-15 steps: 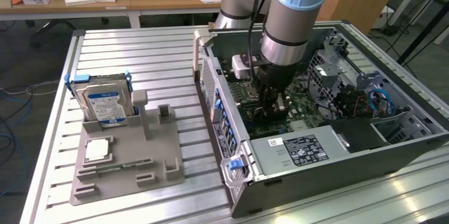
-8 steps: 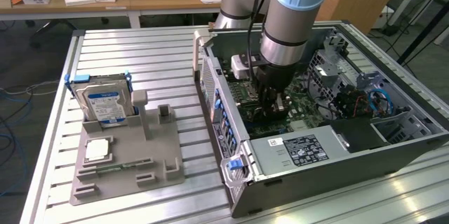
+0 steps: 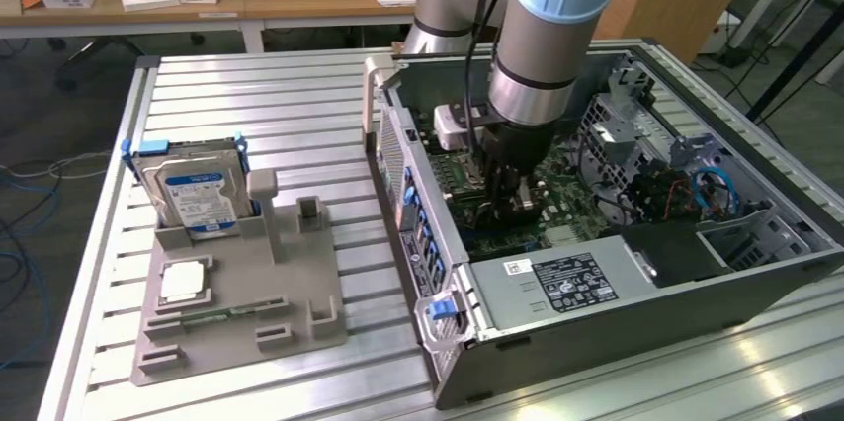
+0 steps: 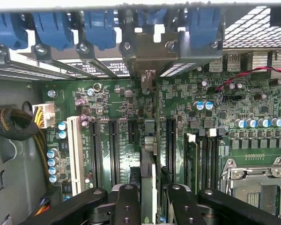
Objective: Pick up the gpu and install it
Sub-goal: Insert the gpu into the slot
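Reaching down into the open grey metal computer case (image 3: 620,273), the single robot arm's black gripper (image 4: 149,197) is clamped on the gpu (image 4: 148,173), a thin flat expansion card seen edge-on in the wrist view, pinched between the two black fingers (image 4: 126,206). The card hangs on edge directly below the gripper, its long axis running along the green motherboard (image 4: 117,108) toward the case's rear wall, where a row of blue plastic slot clips (image 4: 54,28) sits above the metal bracket openings. Its grey metal end bracket (image 4: 149,79) points at that rear wall and appears to sit close against one opening, though whether it touches cannot be told. The card's lower edge lines up with the row of long black expansion slots (image 4: 114,150) on the motherboard; whether it is fully seated cannot be told. Inside the case, beside the gpu on the side away from the white slot (image 4: 76,150), lie upright memory slots (image 4: 201,159) and a silver processor socket (image 4: 253,183). Outside the case, on the slatted aluminium table (image 3: 264,105), a grey moulded parts tray (image 3: 237,312) holds a silver blue-labelled hard drive (image 3: 192,199) standing upright and a narrow green memory stick (image 3: 211,317) set on edge in a slot.
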Available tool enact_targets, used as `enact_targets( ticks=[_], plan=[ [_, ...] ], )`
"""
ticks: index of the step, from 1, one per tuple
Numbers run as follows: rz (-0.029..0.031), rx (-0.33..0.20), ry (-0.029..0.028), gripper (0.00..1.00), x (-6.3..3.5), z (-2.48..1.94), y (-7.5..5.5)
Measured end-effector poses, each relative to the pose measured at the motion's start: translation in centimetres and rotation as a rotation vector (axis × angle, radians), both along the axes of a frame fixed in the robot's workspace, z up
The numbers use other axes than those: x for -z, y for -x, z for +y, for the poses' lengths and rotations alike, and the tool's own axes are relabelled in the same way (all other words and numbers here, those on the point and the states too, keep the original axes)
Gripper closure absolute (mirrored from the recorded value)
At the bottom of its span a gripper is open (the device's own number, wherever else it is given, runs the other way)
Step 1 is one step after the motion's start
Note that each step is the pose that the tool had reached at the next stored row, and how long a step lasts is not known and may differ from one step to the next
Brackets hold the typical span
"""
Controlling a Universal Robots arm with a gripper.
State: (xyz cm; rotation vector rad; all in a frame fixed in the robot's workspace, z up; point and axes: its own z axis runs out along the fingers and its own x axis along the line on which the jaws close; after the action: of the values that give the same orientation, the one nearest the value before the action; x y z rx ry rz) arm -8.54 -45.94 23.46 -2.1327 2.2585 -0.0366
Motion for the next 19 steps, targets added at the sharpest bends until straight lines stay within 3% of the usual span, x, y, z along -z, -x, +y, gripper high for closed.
enact_targets(
  ticks=[19],
  plan=[
    [-0.0001, 0.000, -0.0005, 0.73, -0.03, 0.01, 0.00]
  ],
)
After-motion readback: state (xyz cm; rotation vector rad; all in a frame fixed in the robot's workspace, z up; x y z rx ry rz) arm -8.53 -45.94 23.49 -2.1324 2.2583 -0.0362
